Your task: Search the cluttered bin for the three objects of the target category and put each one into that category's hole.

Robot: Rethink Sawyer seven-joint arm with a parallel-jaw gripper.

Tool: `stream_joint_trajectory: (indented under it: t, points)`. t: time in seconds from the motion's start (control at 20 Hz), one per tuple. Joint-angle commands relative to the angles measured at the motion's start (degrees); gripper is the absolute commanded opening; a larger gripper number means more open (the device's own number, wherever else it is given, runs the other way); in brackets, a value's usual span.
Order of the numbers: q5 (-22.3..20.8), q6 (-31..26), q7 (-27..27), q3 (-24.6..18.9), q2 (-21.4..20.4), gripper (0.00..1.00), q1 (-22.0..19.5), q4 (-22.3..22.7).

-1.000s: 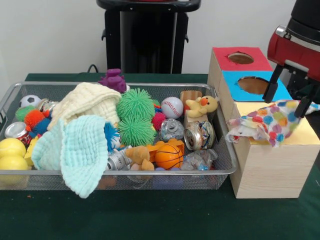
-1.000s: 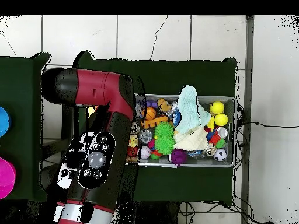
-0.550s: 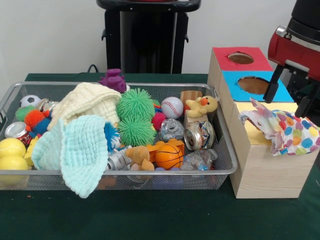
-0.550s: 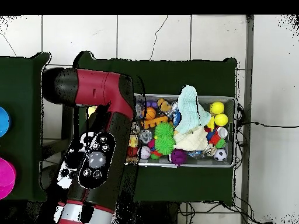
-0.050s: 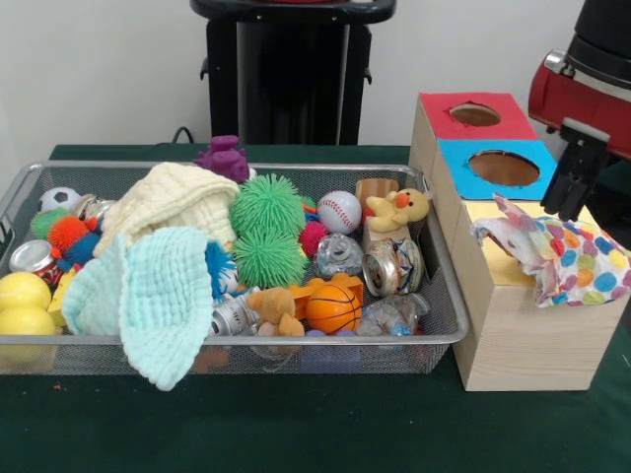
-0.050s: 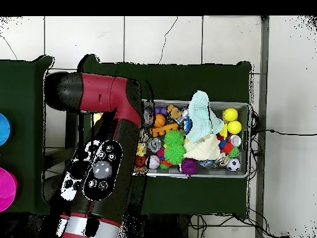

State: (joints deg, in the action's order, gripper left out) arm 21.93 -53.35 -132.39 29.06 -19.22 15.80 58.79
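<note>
From my station the front view is evenly and softly lit, seemingly from overhead. The white wall [image 5: 99, 69] is bright without glare. The silver wire-mesh bin [image 5: 444, 330] casts only a faint shadow on the dark green table [image 5: 296, 424], and the crushed metal can [image 5: 392, 266] carries small highlights. Focus holds across the bin. In the overhead view the pale tiled floor [image 6: 179, 37] is bright and flat, without hard shadows.

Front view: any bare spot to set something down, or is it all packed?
Bare: the green table in front of the wire bin, and the red top and blue top of the box around their holes. Crowded: the bin throughout; the yellow top sits under the spotted cloth, the gripper just above.
</note>
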Motion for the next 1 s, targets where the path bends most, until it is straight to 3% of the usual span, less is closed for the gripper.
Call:
stream_joint_trajectory:
  t: [0.05, 0.15, 0.45, 1.0]
  points:
    - [1.87, -1.0, -13.65, -4.63, 1.02, 0.0, -1.42, 5.01]
    - [2.08, -1.8, -13.72, -4.55, 0.77, 0.0, -1.35, 4.39]
    - [2.94, -7.83, -14.11, -4.52, 1.75, 0.0, -2.11, -2.99]
    - [2.8, -3.28, -12.97, -4.81, 5.81, 0.0, -2.36, -6.55]
